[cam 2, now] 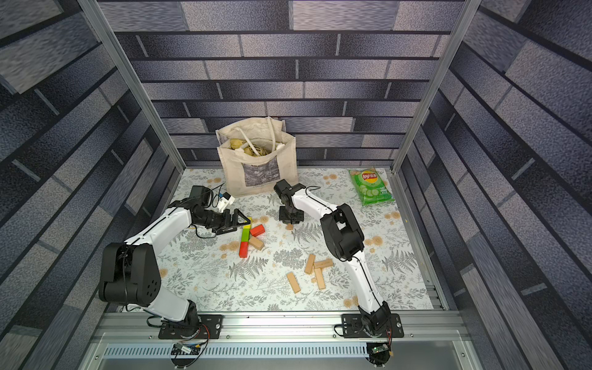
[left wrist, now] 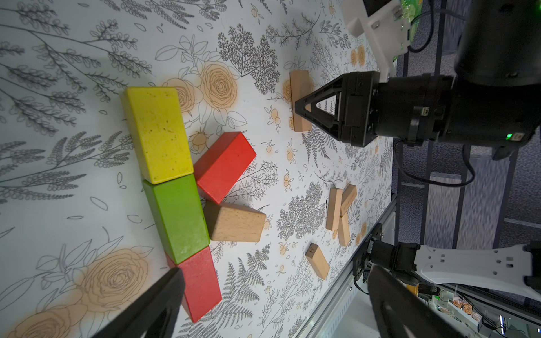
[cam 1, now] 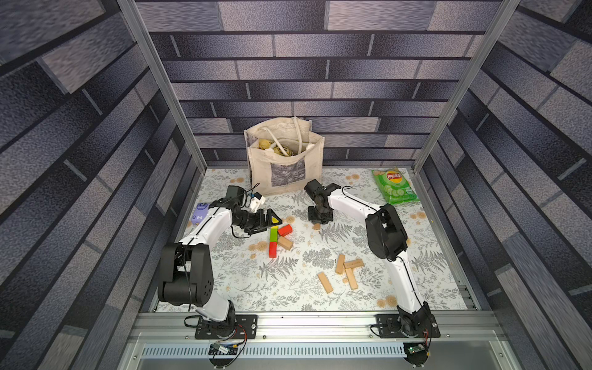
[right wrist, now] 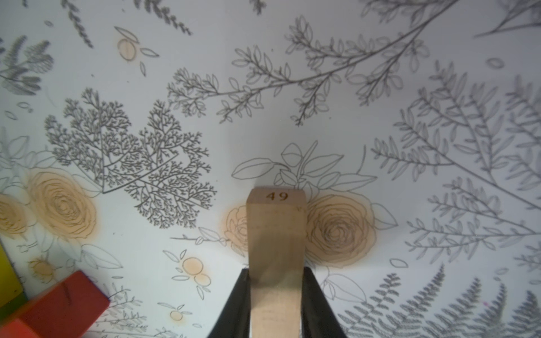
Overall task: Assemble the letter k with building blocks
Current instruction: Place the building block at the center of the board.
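Right gripper point(right wrist: 275, 273) clamped on tan block point(right wrist: 275, 231) marked 49 | left gripper point(cam 1: 268, 223) spread wide, empty, over yellow end of coloured K point(cam 1: 274, 236) | four loose tan blocks point(cam 1: 351, 278) near right arm

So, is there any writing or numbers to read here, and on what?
"49": end of the held block, in the right hand.
"34": end of a loose block.
"Lay's": green chip bag.
Too blurred: print on the purple pack and the tote.
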